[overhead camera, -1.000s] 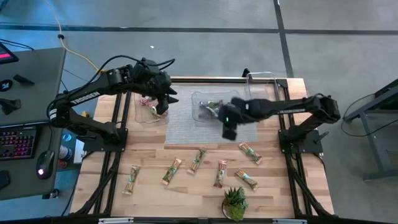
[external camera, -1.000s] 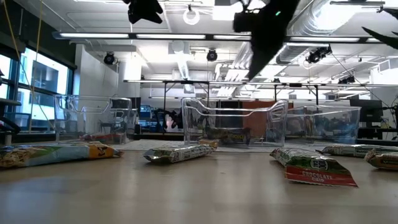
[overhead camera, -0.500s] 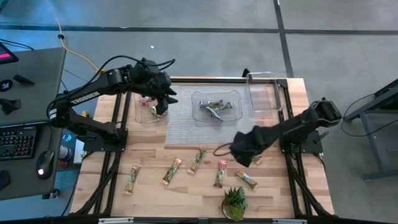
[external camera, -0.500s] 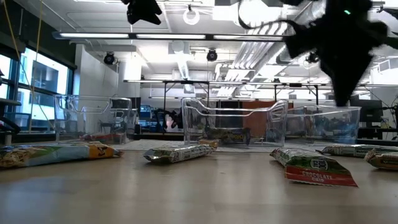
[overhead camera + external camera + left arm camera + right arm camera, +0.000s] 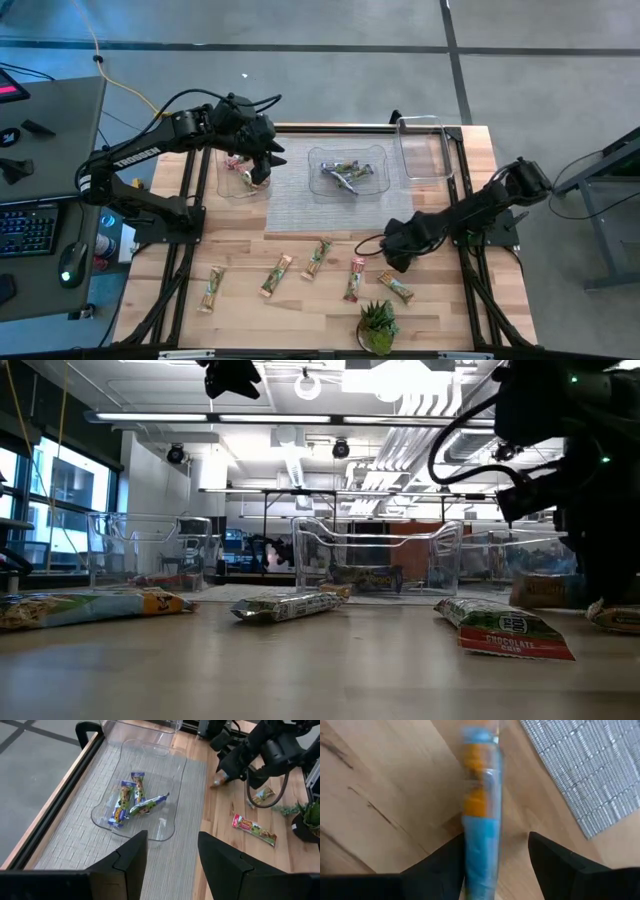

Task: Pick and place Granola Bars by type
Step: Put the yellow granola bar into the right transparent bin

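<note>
Right wrist view: blue-orange bar lies lengthwise between the right arm's parted fingers.

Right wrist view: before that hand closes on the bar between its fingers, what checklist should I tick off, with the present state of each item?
1. Right hand open: ok, both fingers spread.
2. Blue-and-orange bar lies between the fingers: ok.
3. Bar clear of the grey mat: ok, it lies on bare wood beside the mat's edge.
4. Hand low enough to grip: ok, it is down at the bar's level.
5. Left hand out of the way: ok, open to the left of the middle bin.
6. Right-side clear bin free to take it: ok, looks empty.
</note>
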